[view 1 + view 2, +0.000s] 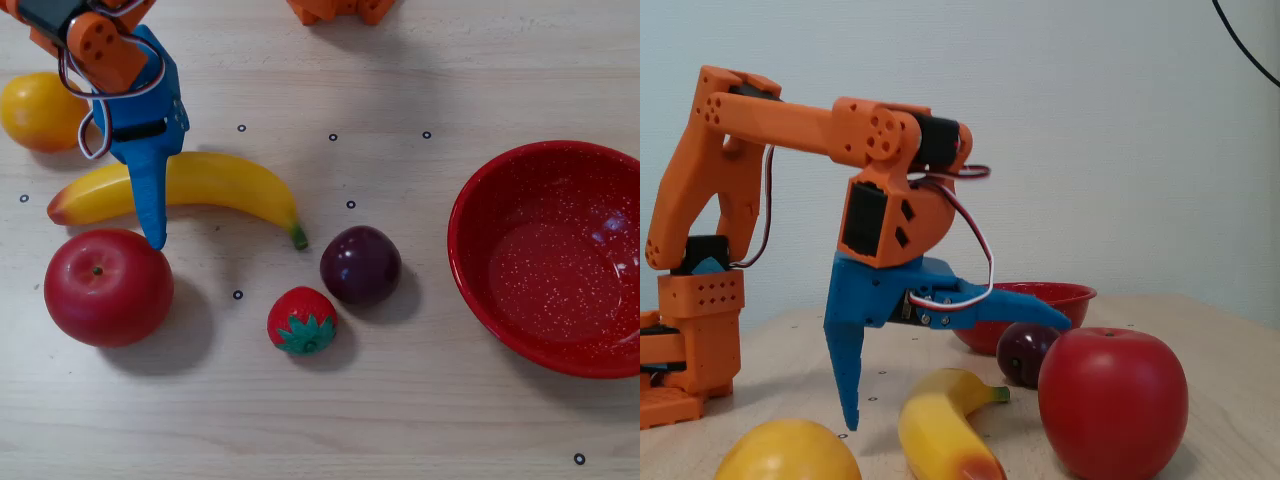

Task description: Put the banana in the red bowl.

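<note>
The yellow banana lies on the wooden table at the left in the overhead view, with its orange-red end to the left and its green tip to the right. It also shows in the fixed view. My blue gripper hangs over the banana's left half, open wide. In the fixed view one finger points down to the table beside the banana. The other reaches out above the banana toward the apple. Nothing is held. The red bowl stands empty at the far right and shows behind the fruit in the fixed view.
A red apple sits just in front of the banana, close to the raised finger's tip. A dark plum and a strawberry lie between banana and bowl. A round yellow-orange fruit lies left of the gripper in the overhead view. The orange arm base stands at the table's edge.
</note>
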You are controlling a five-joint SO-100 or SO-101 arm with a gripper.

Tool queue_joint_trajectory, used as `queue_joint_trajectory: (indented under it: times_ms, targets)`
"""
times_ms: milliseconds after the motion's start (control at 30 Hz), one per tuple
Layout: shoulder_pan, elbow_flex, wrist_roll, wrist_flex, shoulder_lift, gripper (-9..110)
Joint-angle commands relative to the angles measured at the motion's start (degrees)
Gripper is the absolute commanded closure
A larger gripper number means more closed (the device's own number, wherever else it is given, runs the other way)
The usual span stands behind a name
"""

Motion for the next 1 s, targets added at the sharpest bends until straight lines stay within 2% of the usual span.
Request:
queue_joint_trajectory:
  times_ms: [0,967]
  targets:
    - [0.6,-5.3,-0.4,-1.1,2.5,17]
    - [3.6,-8.2,-2.3,-1.3,-3.3,22]
